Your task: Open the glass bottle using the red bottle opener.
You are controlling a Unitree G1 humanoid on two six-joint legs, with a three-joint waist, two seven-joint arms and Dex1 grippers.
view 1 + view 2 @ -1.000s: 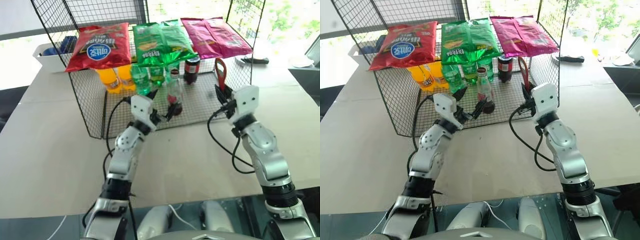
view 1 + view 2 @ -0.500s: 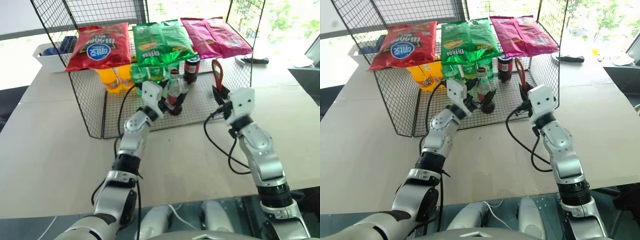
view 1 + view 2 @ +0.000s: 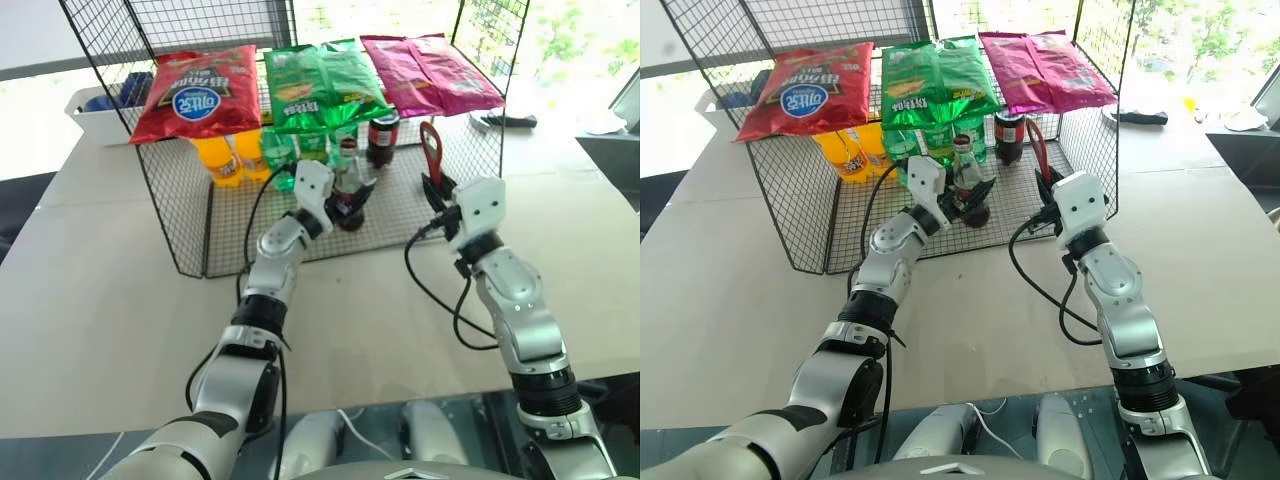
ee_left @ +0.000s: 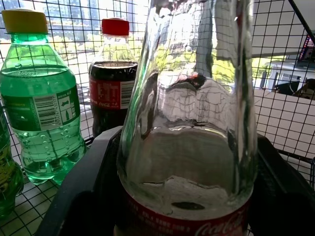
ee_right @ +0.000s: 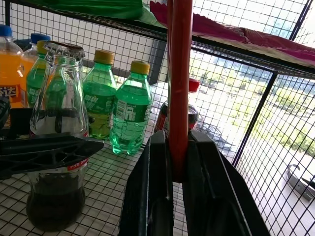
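I have my left gripper around the glass bottle on the wire rack's floor, fingers flanking the label, not clearly clamped. My right gripper pinches the red bottle opener upright, just beside. Next, I judge, firm the hold, then hook the cap.

A mock shop stand in a bright test room: a black wire-mesh rack on a pale counter, stocked with crisp bags above and plastic drink bottles beneath, windows behind.
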